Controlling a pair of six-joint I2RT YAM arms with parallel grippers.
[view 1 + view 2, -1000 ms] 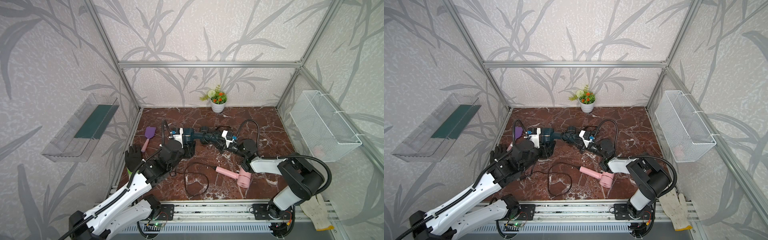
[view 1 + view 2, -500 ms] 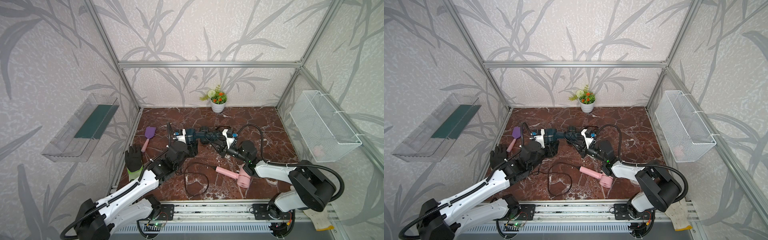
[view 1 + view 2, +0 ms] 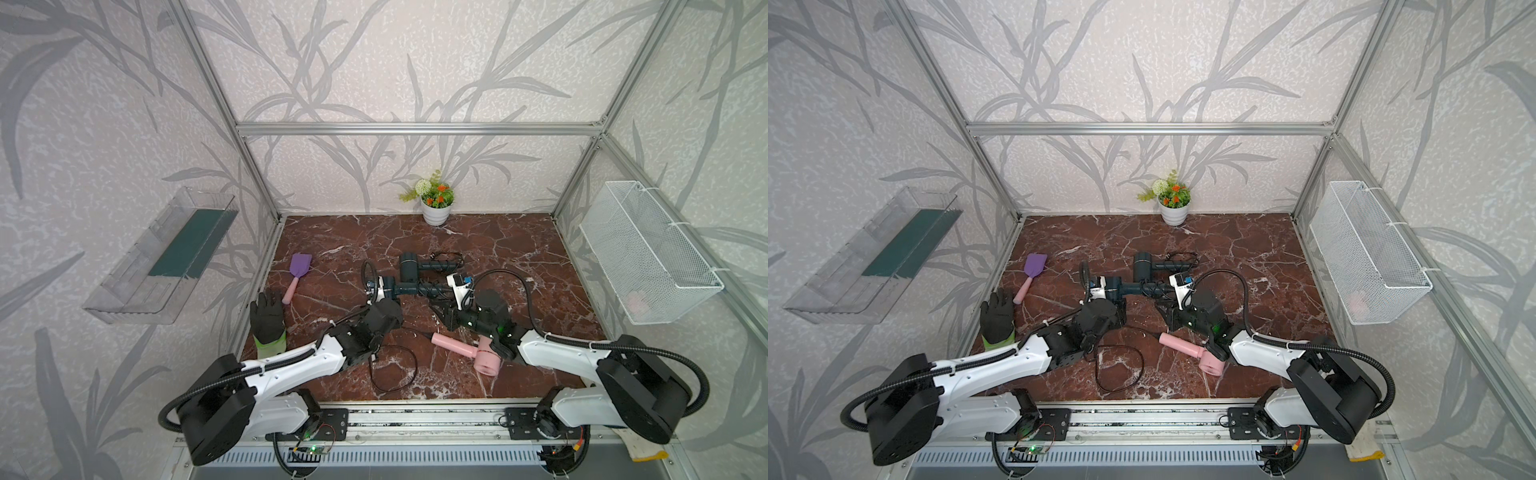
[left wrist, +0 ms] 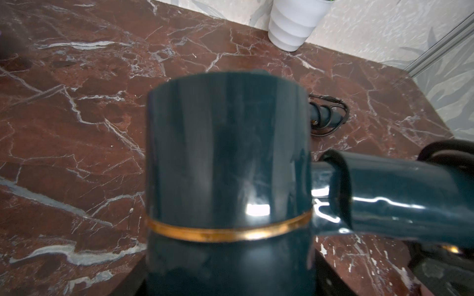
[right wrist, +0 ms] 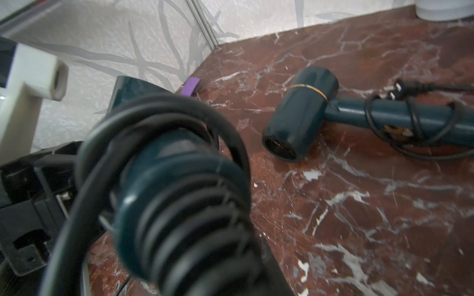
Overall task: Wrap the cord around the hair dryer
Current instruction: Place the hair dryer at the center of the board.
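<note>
Hair dryer (image 3: 409, 288), dark teal, is held clear of the table (image 3: 519, 257) near the middle, spanning the two arms. Left end effector (image 3: 382, 289) is clamped across the barrel, which fills the left wrist view. Right end effector (image 3: 453, 291) is closed on the far end of the handle, going by how the handle runs straight up to the right wrist camera (the jaws themselves are hidden there).

Cord (image 5: 184, 212): a couple of loose loops hang slack around the handle; the plug end is not visible in any view, so I cannot tell whether it is tucked.

Judgement: wrapping on this one is well along, likely near its last turns; what is left seems to be taking up the slack loops, securing the plug, and setting the dryer down.

Second hair dryer (image 3: 409, 262) lies on the table just behind, its cord already coiled on the handle and its plug (image 5: 395, 89) resting beside it; that one looks done.

Pink hair dryer (image 3: 457, 347) lies nearer the front, under the right arm; its cord, the black lead (image 3: 392, 370), sprawls in an open loop on the table, unwrapped; if it counts toward the task, it is untouched.
</note>
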